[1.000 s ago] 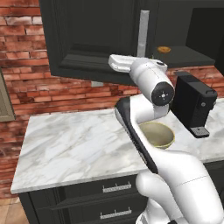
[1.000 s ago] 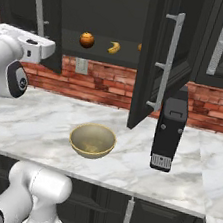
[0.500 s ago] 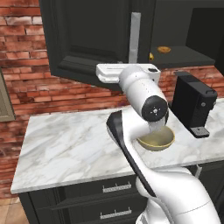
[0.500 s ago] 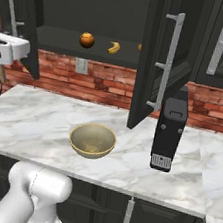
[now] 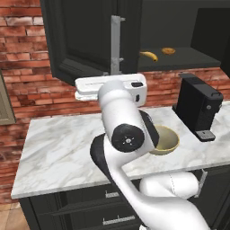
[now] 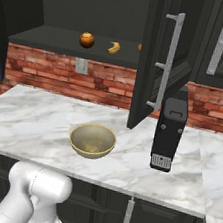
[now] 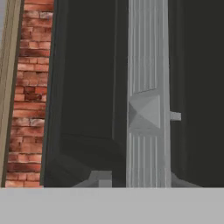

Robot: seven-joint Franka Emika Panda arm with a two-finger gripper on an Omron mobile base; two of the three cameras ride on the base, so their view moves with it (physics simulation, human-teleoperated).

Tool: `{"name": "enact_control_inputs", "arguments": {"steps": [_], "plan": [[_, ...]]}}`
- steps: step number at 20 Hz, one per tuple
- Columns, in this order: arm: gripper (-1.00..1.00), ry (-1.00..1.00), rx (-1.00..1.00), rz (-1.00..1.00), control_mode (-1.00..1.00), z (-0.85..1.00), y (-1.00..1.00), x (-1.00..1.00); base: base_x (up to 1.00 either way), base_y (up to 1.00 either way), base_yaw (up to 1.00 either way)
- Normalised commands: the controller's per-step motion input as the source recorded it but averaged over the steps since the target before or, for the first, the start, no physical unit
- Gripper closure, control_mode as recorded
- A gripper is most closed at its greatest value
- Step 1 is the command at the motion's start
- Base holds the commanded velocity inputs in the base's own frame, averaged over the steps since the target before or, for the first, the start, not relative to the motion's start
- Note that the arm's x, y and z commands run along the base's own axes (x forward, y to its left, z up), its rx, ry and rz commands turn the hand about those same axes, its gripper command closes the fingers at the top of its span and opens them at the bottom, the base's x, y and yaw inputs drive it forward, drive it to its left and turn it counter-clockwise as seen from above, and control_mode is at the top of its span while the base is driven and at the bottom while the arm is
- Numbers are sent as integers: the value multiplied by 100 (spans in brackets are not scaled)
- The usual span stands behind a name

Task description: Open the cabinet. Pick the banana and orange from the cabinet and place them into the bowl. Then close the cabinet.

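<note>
Both cabinet (image 6: 163, 50) doors stand open; banana (image 6: 113, 47) and orange (image 6: 87, 39) lie on its shelf, bowl (image 6: 92, 140) below on the counter (image 6: 41, 118). Gripper jaws closed, holding a cabinet door's handle.

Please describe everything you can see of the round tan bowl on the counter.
The round tan-beige bowl has a thick rim and a yellowish-olive inside. It looks matte and holds nothing. It stands upright on the white marble counter, left of the black coffee machine and apart from it, below the open cabinet shelf.

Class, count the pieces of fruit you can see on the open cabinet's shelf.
3: the orange at the left, the banana to its right and a third fruit partly showing by the door. A door may hide more beyond.
</note>
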Motion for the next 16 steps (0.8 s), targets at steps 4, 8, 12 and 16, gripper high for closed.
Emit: {"name": "enact_control_inputs", "arguments": {"steps": [4,8,12,16], "plan": [[-100,0,-4,-2,-100,0,24,-8,0,0,0],[-100,-1,0,0,-100,0,0,-24,0,0,0],[-100,-12,2,0,-100,0,-2,-76,0,0,0],[-100,-16,2,0,-100,6,-1,-74,0,0,0]]}}
